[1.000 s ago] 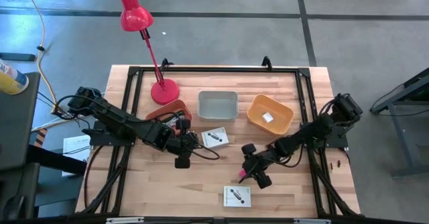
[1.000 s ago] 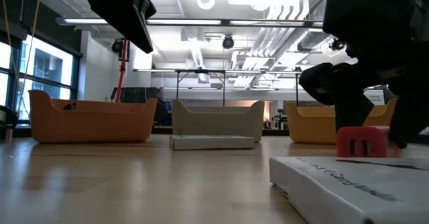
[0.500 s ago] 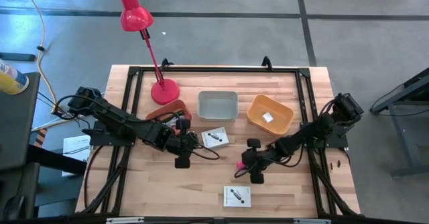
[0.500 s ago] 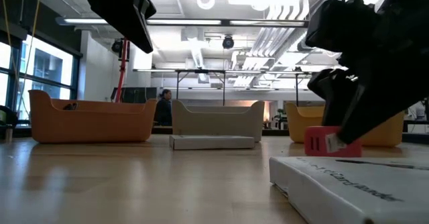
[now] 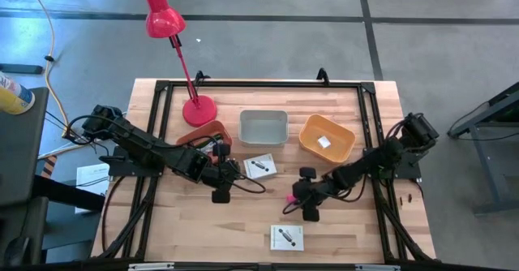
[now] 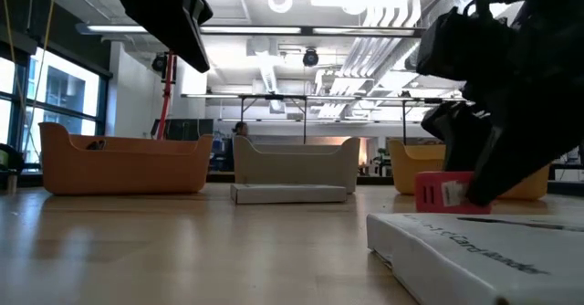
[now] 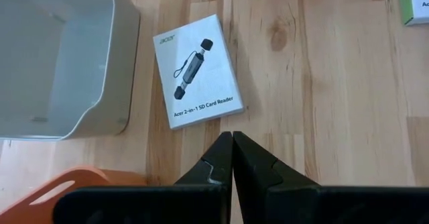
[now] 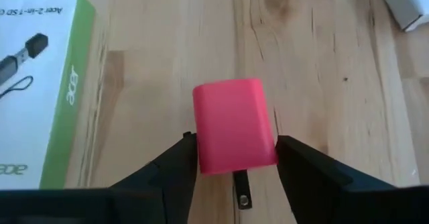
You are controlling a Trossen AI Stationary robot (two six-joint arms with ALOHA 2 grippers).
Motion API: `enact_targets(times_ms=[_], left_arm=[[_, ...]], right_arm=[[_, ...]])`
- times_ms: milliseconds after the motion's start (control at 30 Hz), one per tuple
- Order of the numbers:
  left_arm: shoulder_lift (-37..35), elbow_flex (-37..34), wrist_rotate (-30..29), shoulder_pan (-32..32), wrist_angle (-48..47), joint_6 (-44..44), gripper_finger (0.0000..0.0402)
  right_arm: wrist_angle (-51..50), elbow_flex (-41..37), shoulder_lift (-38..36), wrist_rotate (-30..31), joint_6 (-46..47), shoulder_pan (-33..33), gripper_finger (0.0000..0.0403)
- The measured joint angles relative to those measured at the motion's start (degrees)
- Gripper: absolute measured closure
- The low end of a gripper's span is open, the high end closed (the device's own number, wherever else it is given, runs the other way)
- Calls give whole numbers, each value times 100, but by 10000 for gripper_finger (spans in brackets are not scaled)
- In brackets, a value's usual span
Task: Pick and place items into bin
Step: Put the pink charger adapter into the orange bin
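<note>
The left arm reaches in from about nine o'clock of the table, its links folded low, and ends near the table's centre. The left gripper (image 5: 220, 191) points toward three o'clock; in its wrist view the two dark fingers (image 7: 221, 158) lie pressed flat together with no gap between them, carrying nothing.

The right arm comes in from about three o'clock and stretches toward the centre, angled slightly toward seven o'clock. The right gripper (image 5: 297, 201) sits low over the wood, its jaws spread and set against either side of a pink block (image 8: 234, 125), one finger (image 8: 173, 167) on each flank.
</note>
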Motion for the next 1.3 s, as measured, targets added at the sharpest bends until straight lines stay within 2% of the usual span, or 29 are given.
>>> enact_targets(times_ms=[200, 367, 967, 1300], left_arm=[[0, 0, -86, 0, -7, 1, 401], [0, 0, -105, -2, -14, 2, 401], [0, 2, -105, 0, -20, 41, 401], [0, 2, -105, 0, -20, 43, 401]], right_arm=[[35, 2, 0, -135, 2, -167, 188], [77, 2, 0, -179, -53, -272, 187], [86, 11, -7, -374, -115, -353, 246], [84, 11, -7, -378, -108, -353, 222]])
